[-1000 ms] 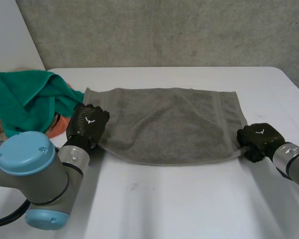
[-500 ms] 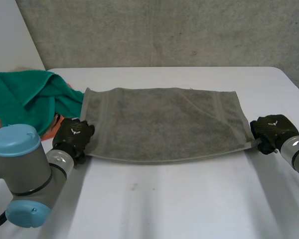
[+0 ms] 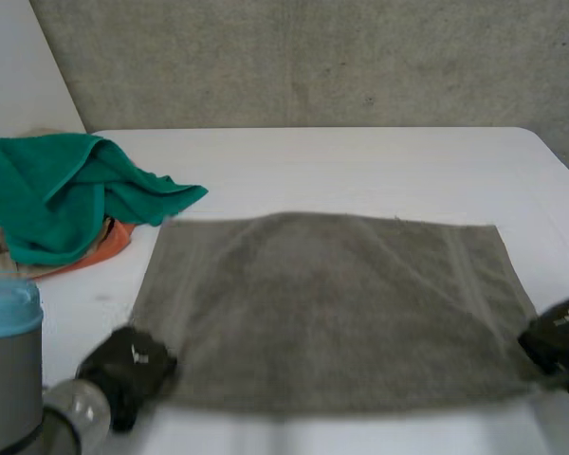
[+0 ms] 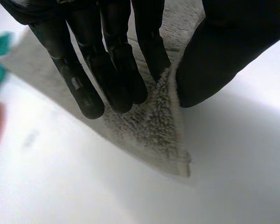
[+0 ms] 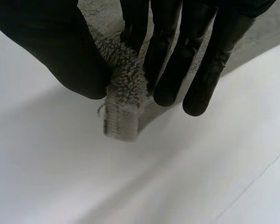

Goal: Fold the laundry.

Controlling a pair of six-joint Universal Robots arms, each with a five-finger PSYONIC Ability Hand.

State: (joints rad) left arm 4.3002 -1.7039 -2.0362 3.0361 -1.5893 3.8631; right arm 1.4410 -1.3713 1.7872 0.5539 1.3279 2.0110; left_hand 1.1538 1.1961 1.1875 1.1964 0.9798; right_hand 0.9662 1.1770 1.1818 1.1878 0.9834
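Head view: grey towel (image 3: pixel 332 308) spread flat, no fold yet I'd say, left hand (image 3: pixel 128 365) and right hand (image 3: pixel 559 341) at its near corners. Left wrist: thumb and fingers pinch that corner. Right wrist: same pinch, corner bunched.

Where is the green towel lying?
Head view: the green towel lies bunched at the table's left, over an orange cloth, near the grey towel's far corner.

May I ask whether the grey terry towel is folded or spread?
Spread: the towel lies flat on the white table; left hand and right hand pinch near corners.
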